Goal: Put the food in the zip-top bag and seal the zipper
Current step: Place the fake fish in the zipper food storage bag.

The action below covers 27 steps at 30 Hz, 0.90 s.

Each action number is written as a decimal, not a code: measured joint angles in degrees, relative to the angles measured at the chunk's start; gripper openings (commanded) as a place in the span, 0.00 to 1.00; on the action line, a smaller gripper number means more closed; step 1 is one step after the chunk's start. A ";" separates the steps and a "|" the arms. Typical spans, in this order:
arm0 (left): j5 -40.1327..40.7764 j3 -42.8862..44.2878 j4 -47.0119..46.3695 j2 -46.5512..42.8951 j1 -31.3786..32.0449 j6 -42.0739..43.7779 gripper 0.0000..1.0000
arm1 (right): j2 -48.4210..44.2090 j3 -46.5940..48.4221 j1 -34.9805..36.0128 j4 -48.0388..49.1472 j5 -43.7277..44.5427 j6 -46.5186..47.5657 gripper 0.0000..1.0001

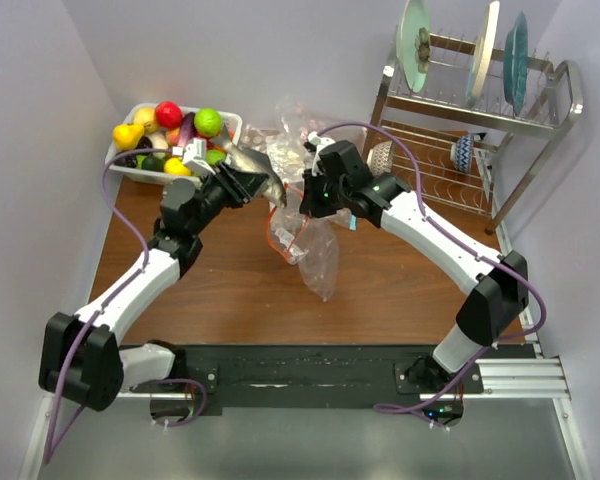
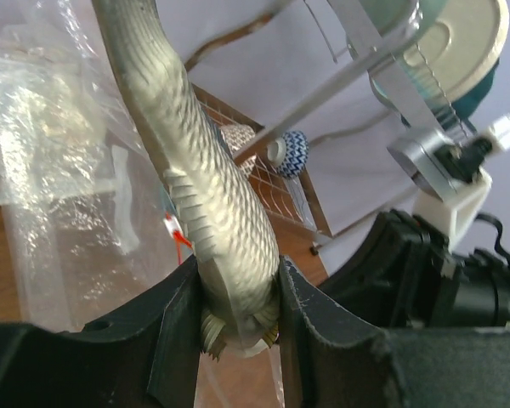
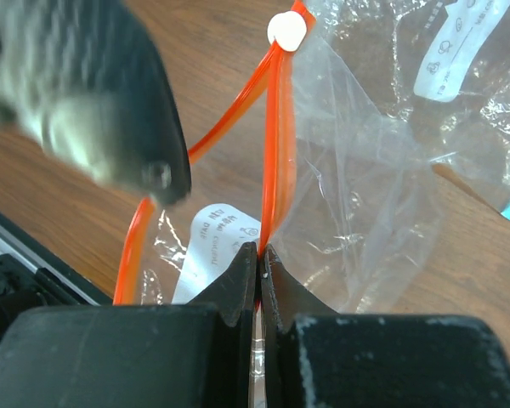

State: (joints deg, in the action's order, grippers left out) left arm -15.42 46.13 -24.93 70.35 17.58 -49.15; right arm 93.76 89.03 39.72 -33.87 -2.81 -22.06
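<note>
A silver-grey scaled toy fish (image 2: 212,195) is clamped by its body between the fingers of my left gripper (image 2: 238,314), its head pointing toward the bag. In the top view the fish (image 1: 252,172) hangs just left of the zip-top bag (image 1: 315,255). My right gripper (image 3: 259,255) is shut on the orange-red zipper (image 3: 276,144) and holds that lip up. The other lip of the zipper (image 3: 132,246) bows away, so the mouth gapes. A white slider (image 3: 287,30) sits at the strip's far end. The fish's blurred head (image 3: 76,93) hovers over the opening.
A white bin (image 1: 232,124) at the back left holds several toy fruits and vegetables (image 1: 170,135). More crinkled clear plastic (image 1: 290,140) lies behind the grippers. A metal dish rack (image 1: 480,110) with plates and small bowls stands at the back right.
</note>
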 measured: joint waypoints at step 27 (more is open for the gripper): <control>27.80 -8.96 4.31 -3.58 28.61 19.80 0.82 | -3.52 -0.68 -1.64 2.34 -2.75 -7.56 0.00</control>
State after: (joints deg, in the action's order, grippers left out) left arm 12.38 37.17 -20.62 66.76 46.19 -29.34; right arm 90.24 88.36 38.09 -31.53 -5.56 -29.63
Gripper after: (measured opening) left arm 0.577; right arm 0.012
